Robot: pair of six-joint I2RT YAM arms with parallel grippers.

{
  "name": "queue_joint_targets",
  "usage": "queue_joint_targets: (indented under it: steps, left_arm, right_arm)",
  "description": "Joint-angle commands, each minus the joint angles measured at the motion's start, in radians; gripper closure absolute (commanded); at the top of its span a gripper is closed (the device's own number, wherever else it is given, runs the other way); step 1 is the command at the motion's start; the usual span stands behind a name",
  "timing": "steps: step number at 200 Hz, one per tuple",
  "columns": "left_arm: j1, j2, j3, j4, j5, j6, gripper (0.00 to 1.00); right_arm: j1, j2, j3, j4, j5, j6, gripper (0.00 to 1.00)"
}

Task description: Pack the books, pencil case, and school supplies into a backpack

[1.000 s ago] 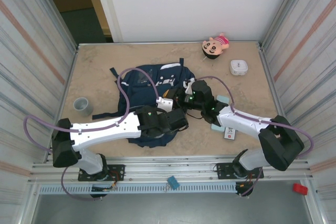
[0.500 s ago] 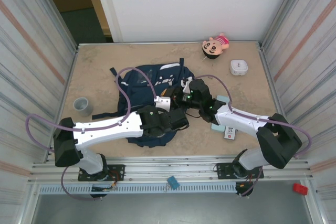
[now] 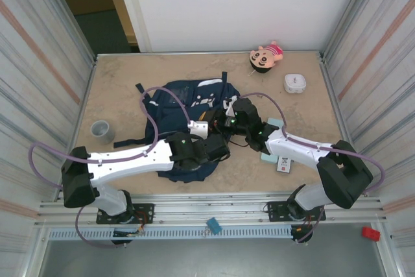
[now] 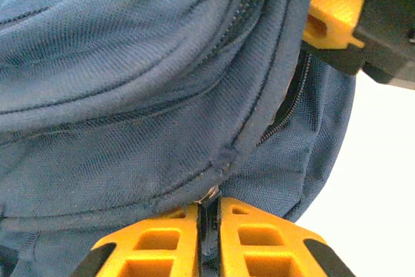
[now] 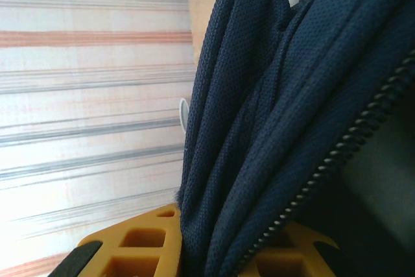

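Note:
The navy-blue backpack (image 3: 181, 102) lies in the middle of the table, with both grippers meeting at its right side. My left gripper (image 4: 209, 207) is shut on a dark zipper pull with a small metal ring at the backpack's seam (image 4: 224, 157). From above, the left gripper (image 3: 216, 137) sits by the bag's lower right. My right gripper (image 5: 217, 241) is shut on a thick fold of backpack fabric (image 5: 259, 128) beside an open zipper; from above the right gripper (image 3: 227, 120) is just beyond the left one. The pale teal pencil case (image 3: 273, 124) lies partly under the right arm. The small white pack (image 3: 284, 164) rests beside it. The book is hidden.
A grey cup (image 3: 102, 131) stands at the left of the table. A white square box (image 3: 295, 83) and a doll (image 3: 266, 56) lie at the back right. Striped curtains close in both sides.
Both grippers have shifted slightly left, the left one closing on the backpack and the right one keeping its hold. The bag's right side has stayed in place.

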Motion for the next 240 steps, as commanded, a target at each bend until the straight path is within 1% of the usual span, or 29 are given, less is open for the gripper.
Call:
queue_joint_targets:
  steps: [1,21,33,46,63,77,101,126,143,176,215,240]
  left_arm:
    - [0.021,-0.029,-0.026,0.003,0.001,-0.002,0.76]
    - [0.022,-0.001,0.006,0.001,-0.002,0.038,0.68]
    - [0.021,0.025,0.035,-0.032,-0.017,0.044,0.63]
    - [0.022,0.048,0.058,-0.068,-0.036,0.045,0.61]
    - [0.021,0.059,0.073,-0.111,-0.067,0.031,0.61]
    - [0.021,0.055,0.069,-0.125,-0.091,0.016,0.64]
    - [0.029,0.042,0.057,-0.128,-0.111,0.000,0.75]
    - [0.041,0.028,0.054,-0.126,-0.110,0.000,0.77]
    - [0.042,0.012,0.041,-0.094,-0.096,0.020,0.79]
    - [0.047,-0.031,0.005,-0.002,-0.038,0.076,0.88]
    - [0.052,-0.087,-0.048,0.039,0.007,0.100,1.00]
    - [0.054,-0.127,-0.099,0.053,0.034,0.117,1.00]
  right_arm:
    - [0.006,-0.042,0.061,0.059,0.024,-0.046,1.00]
    - [0.012,-0.042,0.067,0.052,0.023,-0.050,1.00]
    - [0.018,-0.043,0.068,0.050,0.025,-0.049,1.00]
    - [0.021,-0.045,0.068,0.051,0.025,-0.045,1.00]
    - [0.026,-0.057,0.066,0.051,0.024,-0.040,1.00]
    - [0.029,-0.071,0.067,0.036,0.028,-0.046,1.00]
    - [0.031,-0.096,0.068,0.005,0.037,-0.065,1.00]
    - [0.031,-0.118,0.066,-0.034,0.042,-0.084,1.00]
    - [0.032,-0.130,0.054,-0.046,0.052,-0.089,1.00]
    - [0.024,-0.140,0.044,-0.070,0.059,-0.107,1.00]
    - [-0.020,-0.134,0.047,-0.088,0.005,-0.122,1.00]
    - [-0.062,-0.127,0.049,-0.099,-0.055,-0.134,1.00]
